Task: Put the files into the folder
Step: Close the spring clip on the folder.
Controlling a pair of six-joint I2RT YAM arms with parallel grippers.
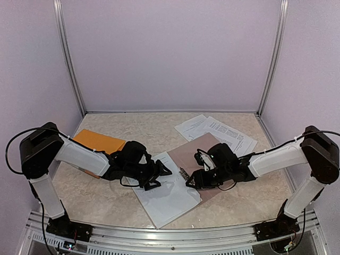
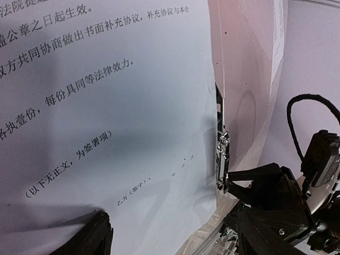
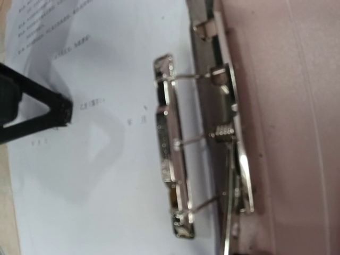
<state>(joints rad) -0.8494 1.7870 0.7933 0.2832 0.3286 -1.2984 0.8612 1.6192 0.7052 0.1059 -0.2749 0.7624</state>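
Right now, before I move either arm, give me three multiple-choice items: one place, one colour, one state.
1. Where do the loose sheets lie?
A. far right of the table, beyond the brown folder
B. on the back wall
C. on the near rail

2. What colour is the folder under the left arm?
A. blue
B. orange
C. green

3. How does the left pincer stand?
A. shut on a pen
B. out of view
C. open above the white sheet

Answers:
1 A: they fan out behind the brown folder.
2 B: its orange corner shows beside the arm.
3 C: the top view shows its fingers apart.
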